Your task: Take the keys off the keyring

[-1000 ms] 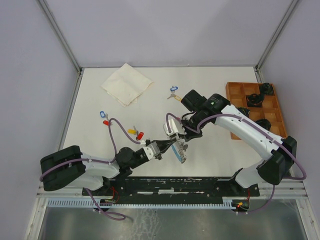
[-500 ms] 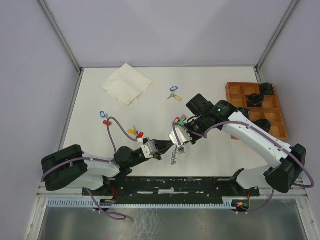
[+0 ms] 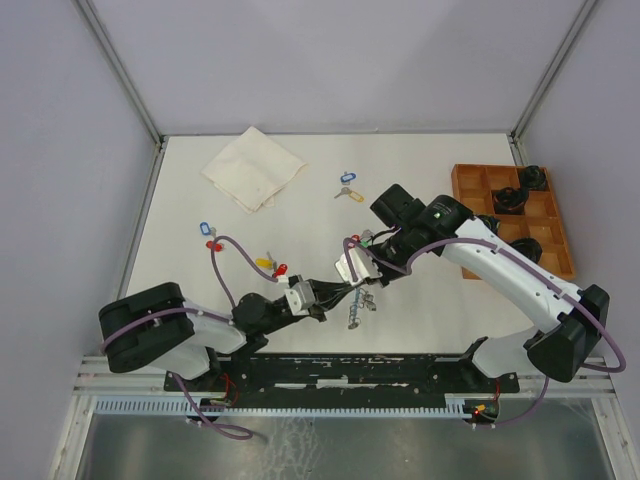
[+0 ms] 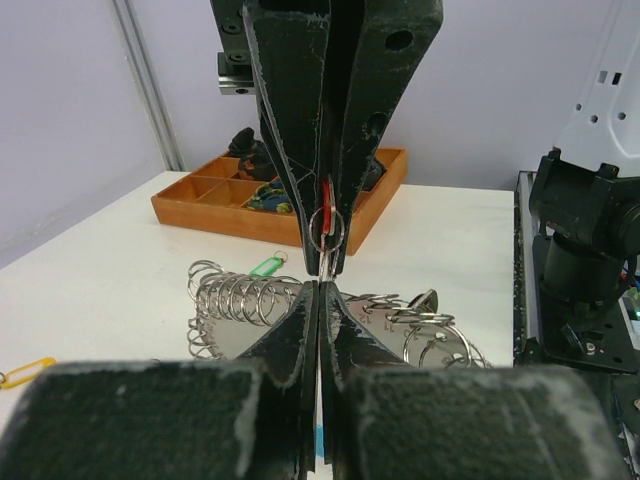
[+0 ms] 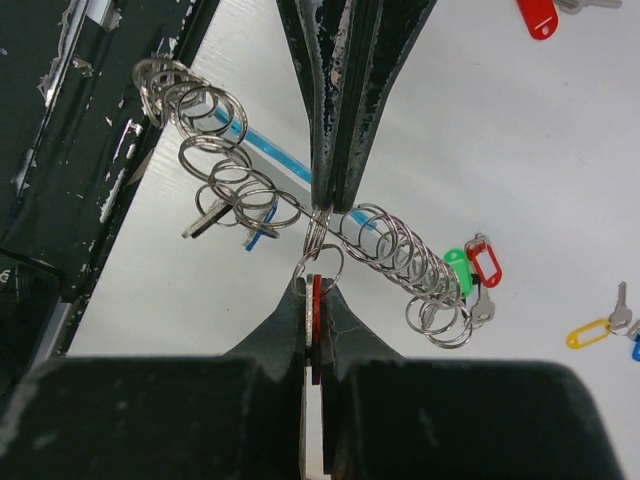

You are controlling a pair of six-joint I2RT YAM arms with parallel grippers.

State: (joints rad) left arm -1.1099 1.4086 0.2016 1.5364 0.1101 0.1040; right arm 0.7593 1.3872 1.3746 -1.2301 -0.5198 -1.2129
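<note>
The keyring [image 3: 355, 309] hangs between my two grippers near the table's front middle. It is a light-blue band [image 5: 275, 155] threaded with many silver split rings [image 4: 235, 298]. My left gripper [image 4: 320, 286] is shut on the band, and it shows from above in the right wrist view [image 5: 332, 203]. My right gripper [image 5: 317, 287] faces it, shut on a silver key with a red tag [image 5: 318, 300] whose small ring [image 4: 326, 226] still hooks the keyring. A green tag [image 5: 455, 266] and a red-tagged key [image 5: 484, 263] lie on the table behind the keyring.
Loose tagged keys lie on the table: blue [image 3: 347, 178], blue and red [image 3: 208, 232], yellow and red [image 3: 271, 266]. A folded cloth [image 3: 253, 167] lies at the back left. A wooden tray [image 3: 468, 182] with dark objects stands at the right.
My right gripper has barely moved. The left gripper has barely moved either. The keyring still hangs spread out between them.
</note>
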